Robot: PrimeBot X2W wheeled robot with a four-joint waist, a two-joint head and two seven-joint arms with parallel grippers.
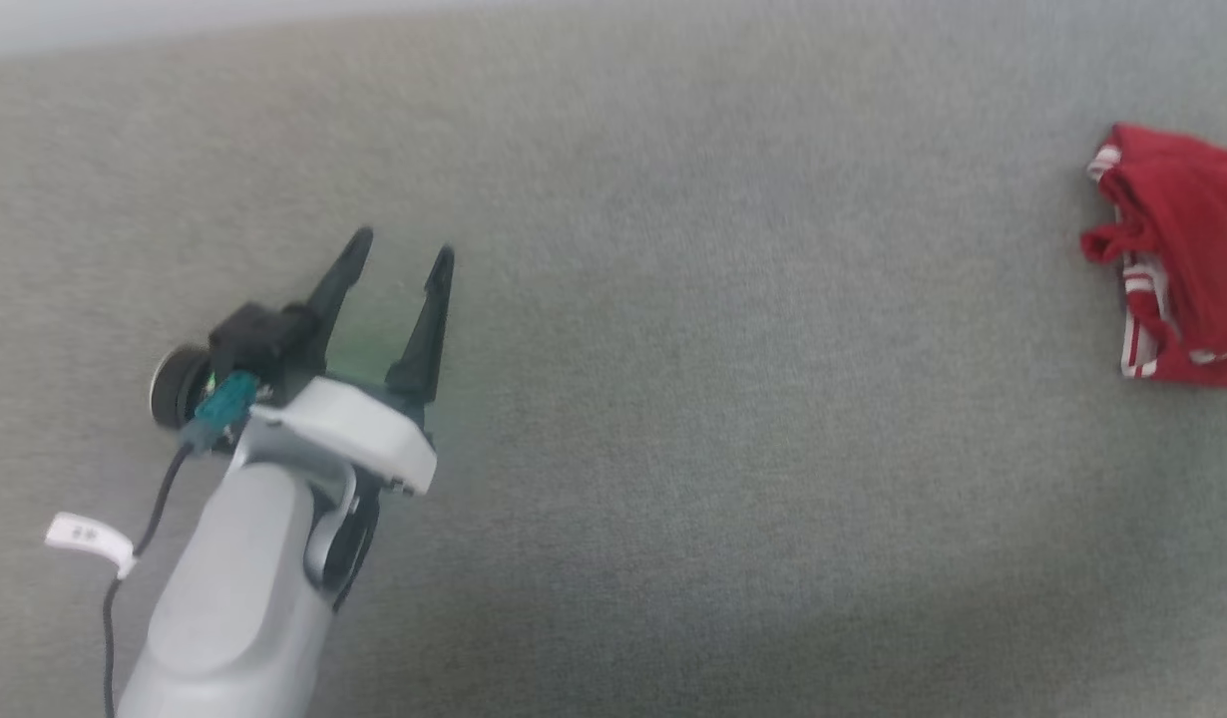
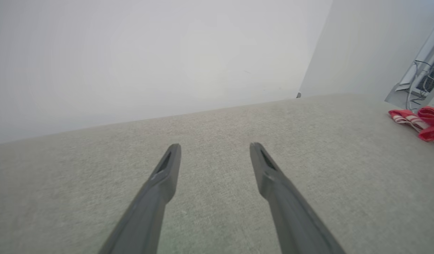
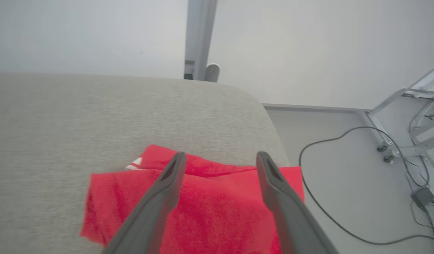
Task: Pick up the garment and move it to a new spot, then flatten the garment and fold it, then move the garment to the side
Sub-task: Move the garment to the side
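A: The grey upholstered surface (image 1: pixel 673 419) is taking up most of the scene. Where is the garment sitting on it?

B: The red T-shirt (image 1: pixel 1187 269) is lying as a compact folded bundle far to the right, close against the surface's right edge, with its striped trim (image 1: pixel 1137 299) facing left. That is looking like the final set-aside spot.

A: And what are the grippers doing?

B: The right gripper (image 3: pixel 220 155) is moving well above the T-shirt with its fingers spread wide and nothing between them. The left gripper (image 1: pixel 403 244) is moving well apart on the left over bare fabric, equally wide and gripping nothing.

A: So what is the robot needing to get right?

B: Probably a clean exit. The right arm is going to want to stay well up, jaws staying apart, so no fingertip is catching the top layer and undoing the fold. Any sideways drag is risking a nudge off the edge, toward the floor where the black cable (image 3: pixel 323 211) is trailing.
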